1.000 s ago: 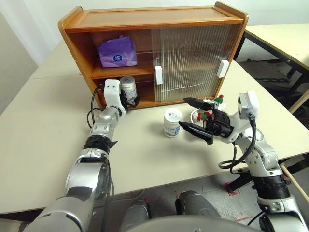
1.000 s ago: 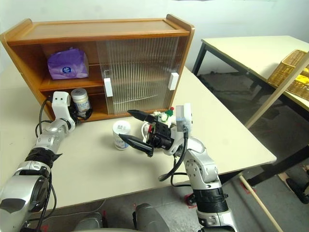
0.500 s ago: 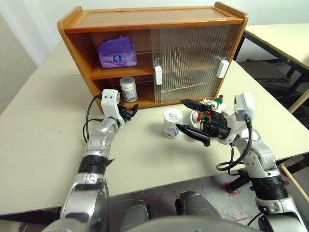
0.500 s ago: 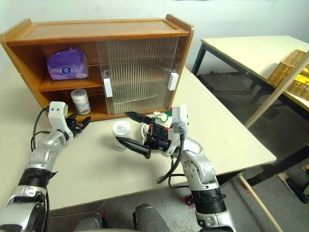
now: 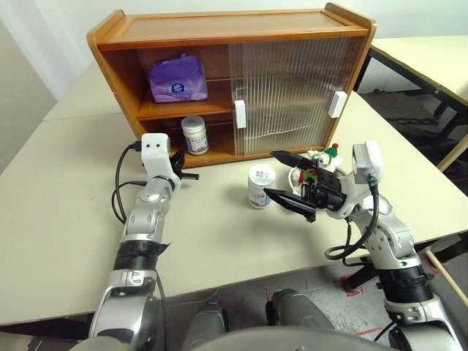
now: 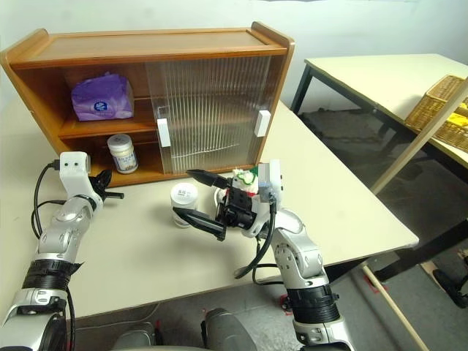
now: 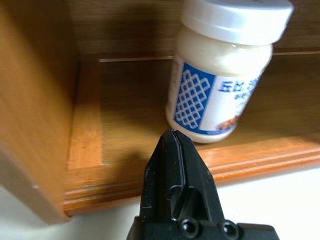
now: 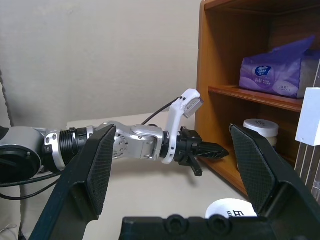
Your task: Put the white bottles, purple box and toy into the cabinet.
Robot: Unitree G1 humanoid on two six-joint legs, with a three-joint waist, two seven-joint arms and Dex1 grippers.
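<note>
Purple box [image 5: 178, 79] on the cabinet's [image 5: 219, 33] upper shelf, one white bottle [image 5: 194, 134] below; second bottle [image 5: 260, 184] and, apparently, the toy [image 5: 320, 159] remain on the bench [image 5: 66, 190]. Left gripper [image 5: 191, 175] jaws pressed together, empty; right gripper [image 5: 287, 178] jaws spread.

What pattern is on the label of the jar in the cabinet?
A white lattice on blue, clearest in the left wrist view on the jar.
</note>
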